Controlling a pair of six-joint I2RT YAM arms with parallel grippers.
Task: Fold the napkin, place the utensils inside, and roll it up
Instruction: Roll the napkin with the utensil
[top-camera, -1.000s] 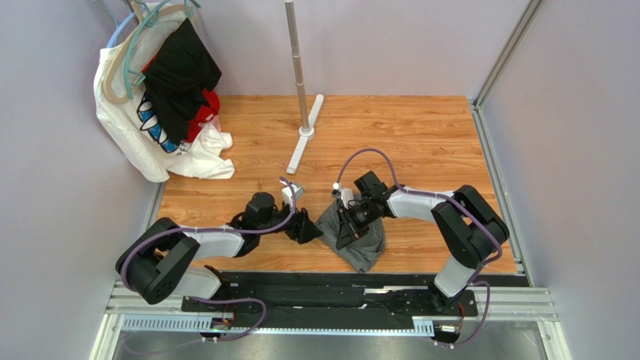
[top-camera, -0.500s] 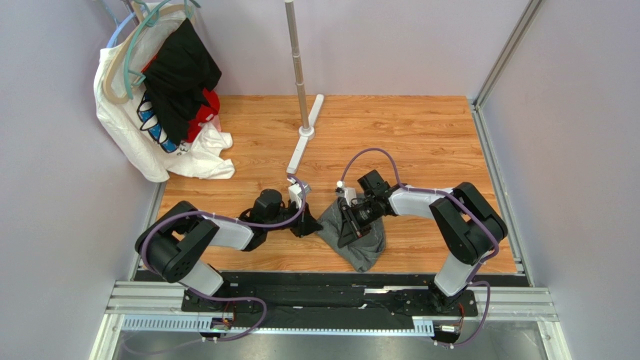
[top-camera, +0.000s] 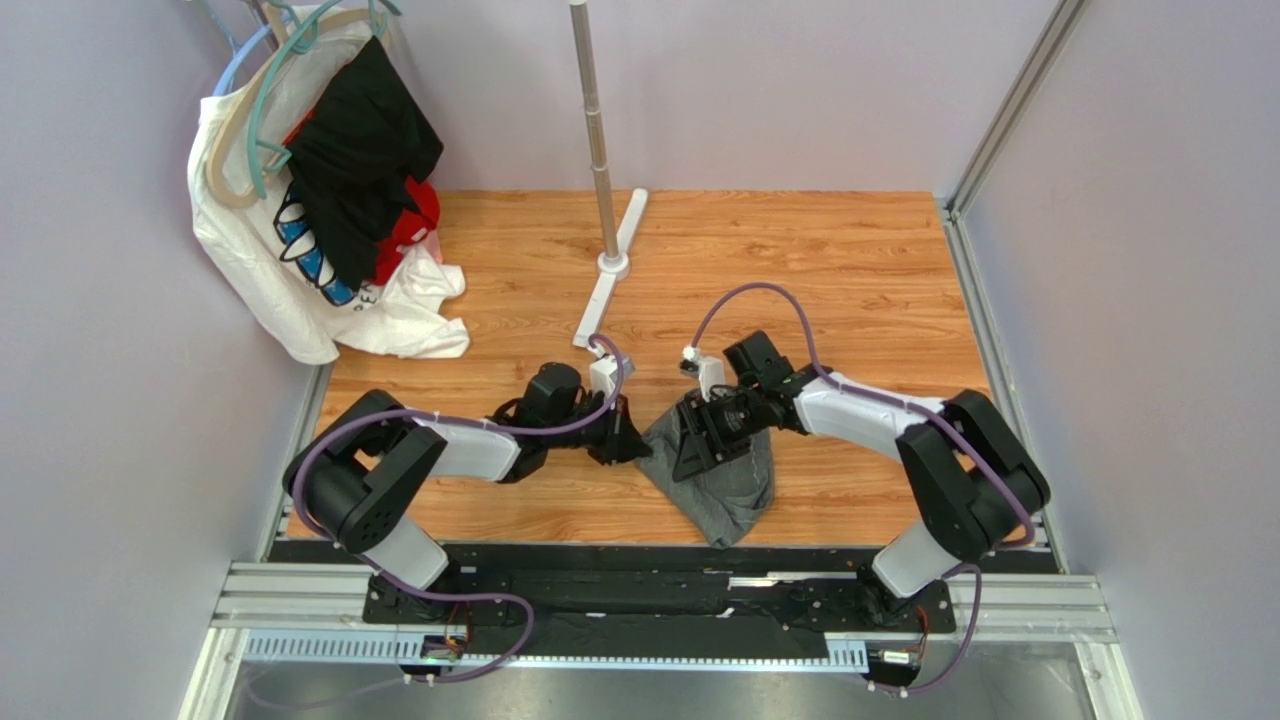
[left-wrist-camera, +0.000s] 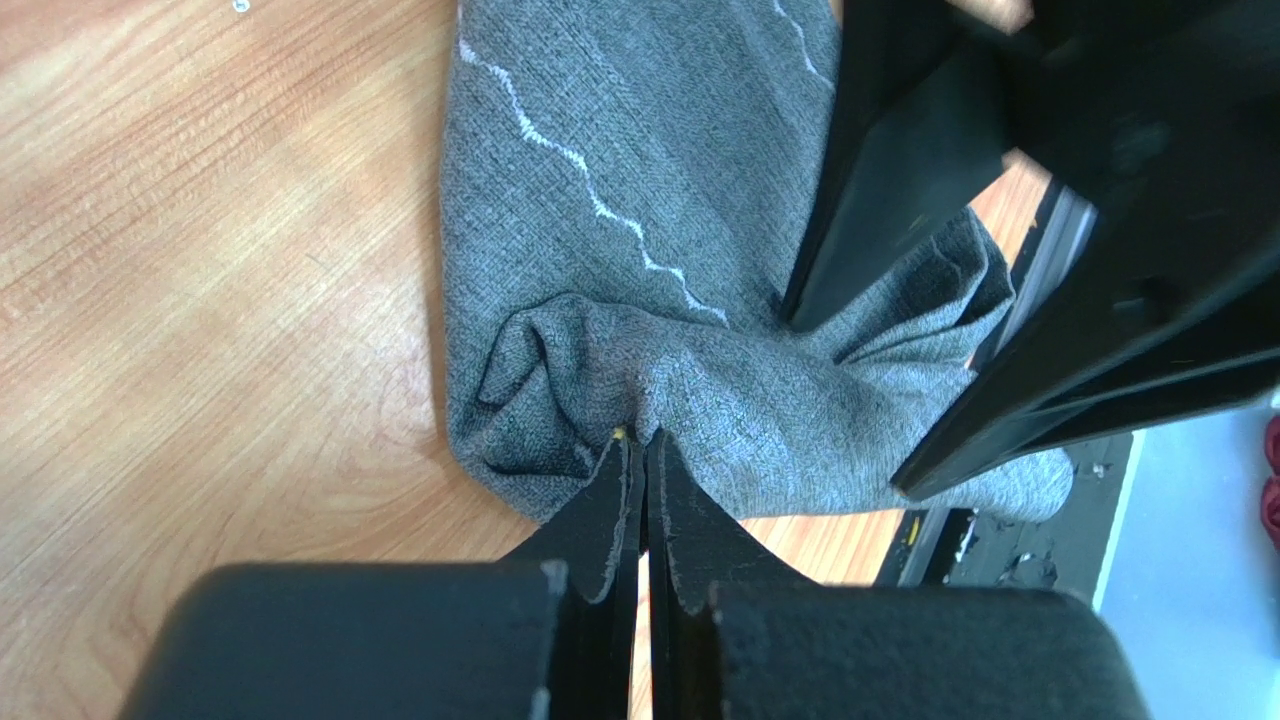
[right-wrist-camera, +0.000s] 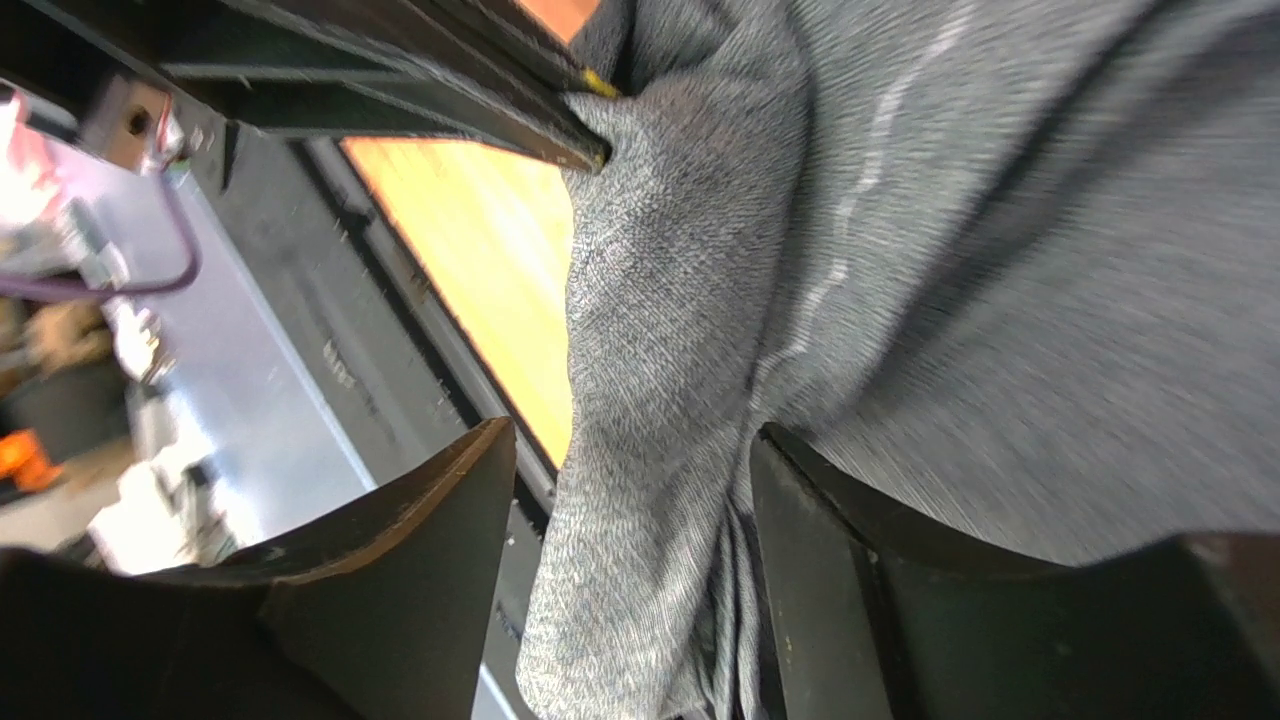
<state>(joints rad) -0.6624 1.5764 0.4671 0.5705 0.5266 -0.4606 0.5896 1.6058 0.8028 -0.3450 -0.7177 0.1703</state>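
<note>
The napkin (top-camera: 721, 483) is lying bunched on the bench (top-camera: 842, 270), near its front edge, about midway across. The left hand (left-wrist-camera: 639, 446) is clamping together on a puckered fold at the cloth's rim. The right hand (right-wrist-camera: 631, 435) is standing apart, straddling a sagging ridge, not squeezing it. Cloth is looking soft, light, limp, felt-like; drooping wherever unsupported, hardly slippery. Best hold, likely: corners along the pale stitched line (left-wrist-camera: 579, 162), pinching one layer only.

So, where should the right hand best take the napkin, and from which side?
Probably the raised ridge of the napkin standing between the fingers of the open right hand, from above, on the right. The left hand pinches the bunched left edge, so an opposite grip could spread the cloth.
</note>
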